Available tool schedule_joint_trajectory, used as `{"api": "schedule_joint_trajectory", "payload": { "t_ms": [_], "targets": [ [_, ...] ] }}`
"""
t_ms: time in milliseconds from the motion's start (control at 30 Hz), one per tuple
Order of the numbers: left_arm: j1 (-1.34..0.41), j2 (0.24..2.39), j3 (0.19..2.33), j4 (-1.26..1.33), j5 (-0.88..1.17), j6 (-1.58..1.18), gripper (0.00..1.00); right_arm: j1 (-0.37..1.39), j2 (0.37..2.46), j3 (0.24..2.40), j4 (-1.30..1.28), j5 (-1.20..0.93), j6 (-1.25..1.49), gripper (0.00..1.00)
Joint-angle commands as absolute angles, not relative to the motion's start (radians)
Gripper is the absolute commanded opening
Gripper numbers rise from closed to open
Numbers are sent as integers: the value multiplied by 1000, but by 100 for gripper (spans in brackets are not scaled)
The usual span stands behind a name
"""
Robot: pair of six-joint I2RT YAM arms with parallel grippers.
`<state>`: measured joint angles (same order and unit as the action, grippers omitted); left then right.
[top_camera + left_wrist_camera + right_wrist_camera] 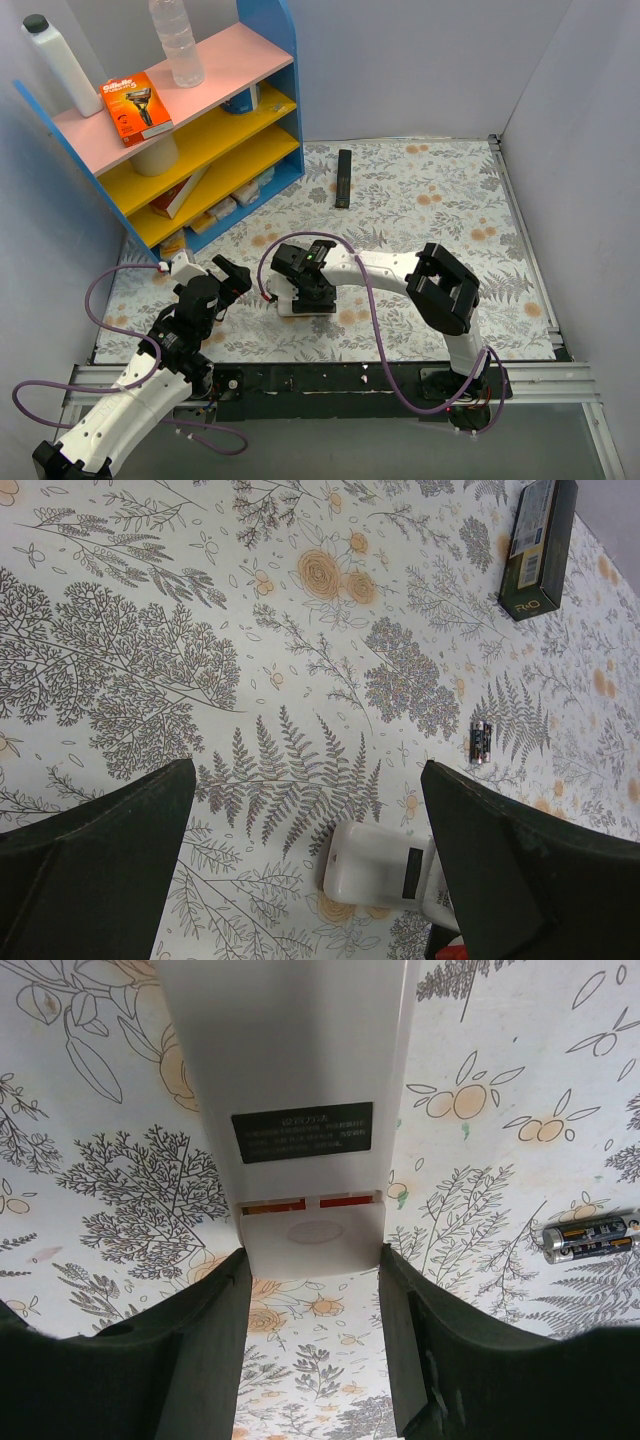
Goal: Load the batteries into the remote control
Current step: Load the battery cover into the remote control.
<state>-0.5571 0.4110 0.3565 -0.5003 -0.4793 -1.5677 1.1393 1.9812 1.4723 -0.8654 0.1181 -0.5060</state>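
Note:
The remote control (300, 1050) lies white back up on the flowered mat. A thin red gap shows at its battery cover. My right gripper (313, 1260) has a finger against each side of its near end, shut on it; in the top view the gripper (305, 293) sits over the remote (296, 308). The two batteries (590, 1238) lie side by side on the mat to the right of it. My left gripper (307, 780) is wide open and empty above the mat, with the remote (380, 865) and the batteries (481, 742) ahead of it. In the top view the left gripper (232, 275) is left of the remote.
A slim black box (343, 178) lies at the back of the mat and shows in the left wrist view (537, 548). A blue shelf unit (200, 120) with boxes, bottles and a razor pack stands at the back left. Walls close in the mat at the back, left and right.

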Motion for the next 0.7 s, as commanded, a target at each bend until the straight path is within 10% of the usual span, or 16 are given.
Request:
{"api": "schedule_joint_trajectory", "payload": {
  "t_ms": [0, 667],
  "targets": [
    [-552, 414, 364, -491, -483, -1560, 98, 1152, 1988, 1488, -864, 100, -523, 35],
    [-552, 411, 364, -494, -483, -1559, 98, 1154, 1982, 1509, -882, 48, -525, 50]
  ]
}}
